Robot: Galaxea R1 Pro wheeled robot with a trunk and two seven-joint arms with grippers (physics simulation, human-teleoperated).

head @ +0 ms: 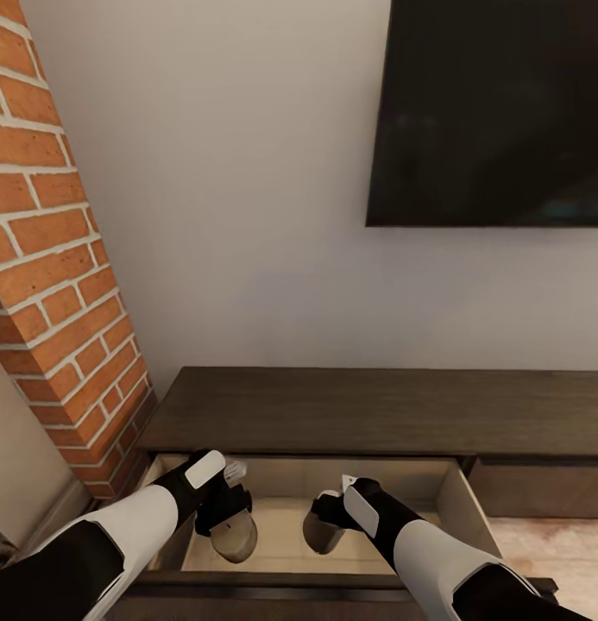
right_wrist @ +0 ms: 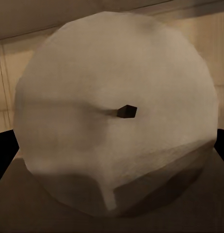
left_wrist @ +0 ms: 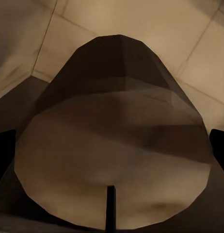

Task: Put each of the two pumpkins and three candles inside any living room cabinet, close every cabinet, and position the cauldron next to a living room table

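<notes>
Two arms reach down into the open drawer (head: 458,492) of the long low dark brown wood-grain cabinet (head: 376,410), as we see from the head view. The left gripper (head: 232,517) is clamped on a stubby tan flat-topped candle (head: 236,536), hanging above the drawer's left half, near its front edge. The right gripper (head: 326,517) is clamped on a second stubby beige candle (head: 323,533), above the drawer's middle, also toward the front edge. The two candles are near each other but apart. We can't tell if either touches the drawer floor. A red brick fireplace column (head: 57,259) stands at the cabinet's left end; a black wall-mounted TV (head: 493,112) hangs above its right part.

Left wrist view: we see the tan candle (left_wrist: 117,150) end-on, a dark wick at its face, dark fingertips (left_wrist: 219,145) pressed at both sides, and pale drawer panels (left_wrist: 199,53) behind.

Right wrist view: we see the beige candle (right_wrist: 117,111) end-on, a short black wick in the centre, dark fingertips (right_wrist: 4,150) at both sides.
</notes>
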